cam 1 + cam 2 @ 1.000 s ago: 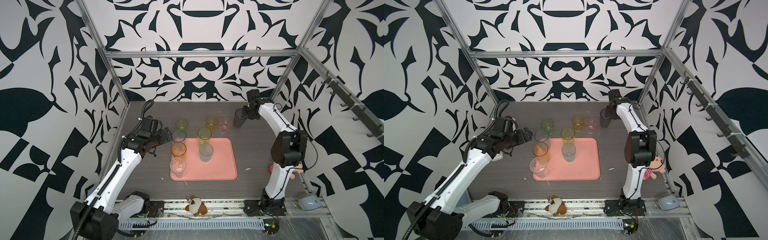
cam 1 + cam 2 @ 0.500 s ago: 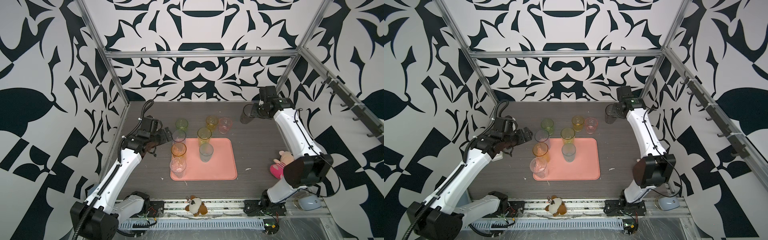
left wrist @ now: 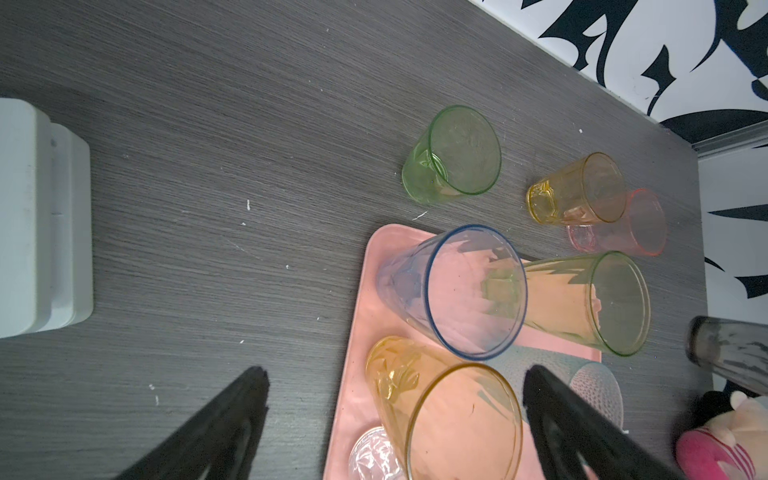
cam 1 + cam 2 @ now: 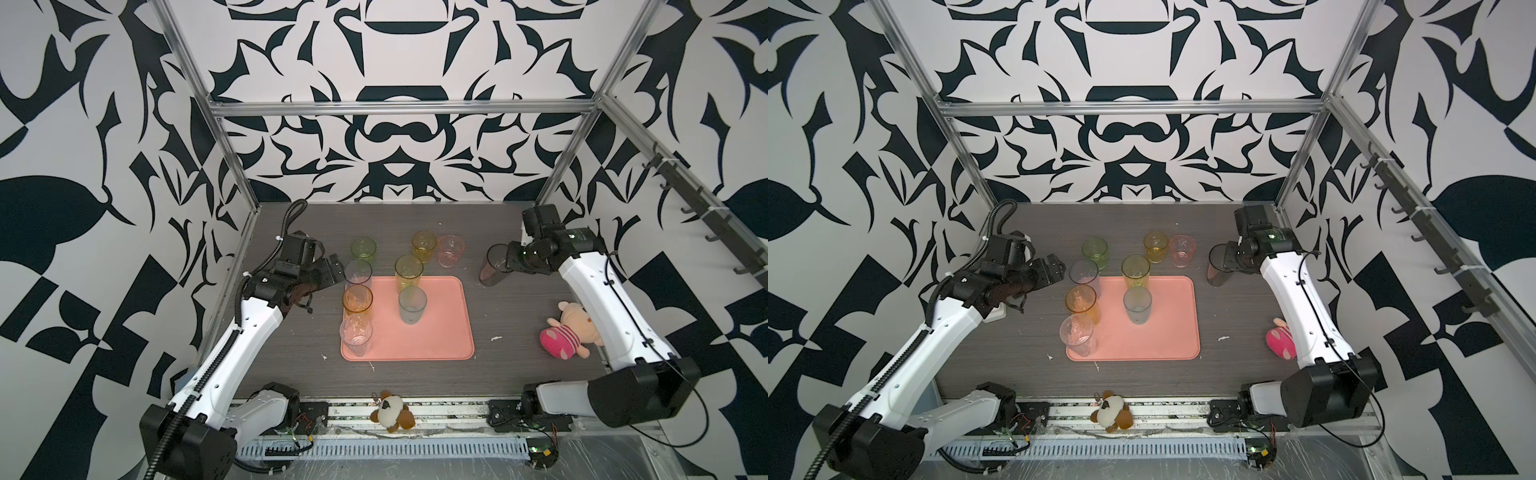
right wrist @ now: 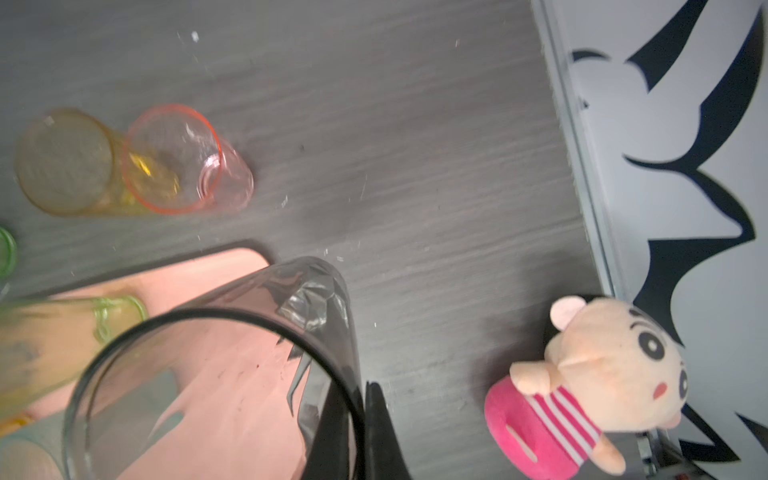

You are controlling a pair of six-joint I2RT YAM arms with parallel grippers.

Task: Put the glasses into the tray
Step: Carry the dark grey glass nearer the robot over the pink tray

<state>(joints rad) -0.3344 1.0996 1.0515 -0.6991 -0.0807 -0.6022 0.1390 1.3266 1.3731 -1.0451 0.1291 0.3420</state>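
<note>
Right arm's elbow has swung out to the right within the last second. Right gripper (image 4: pixel 512 261) stays pinched on the rim of the smoky grey glass (image 4: pixel 491 270), which is now tilted, right of the tray (image 4: pixel 440 332) and not over it. Left gripper (image 4: pixel 334 272) is unchanged: jaws wide, empty, by the tray's left edge. Five glasses stand on the tray; green glass (image 4: pixel 363 248), amber glass (image 4: pixel 424 245) and pink glass (image 4: pixel 449 250) wait behind it. Judgement: carry under way

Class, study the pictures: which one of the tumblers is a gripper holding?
The smoky grey tumbler, standing apart to the right of the tray. The right gripper is shut on its rim, while the rest stand free of either gripper.
</note>
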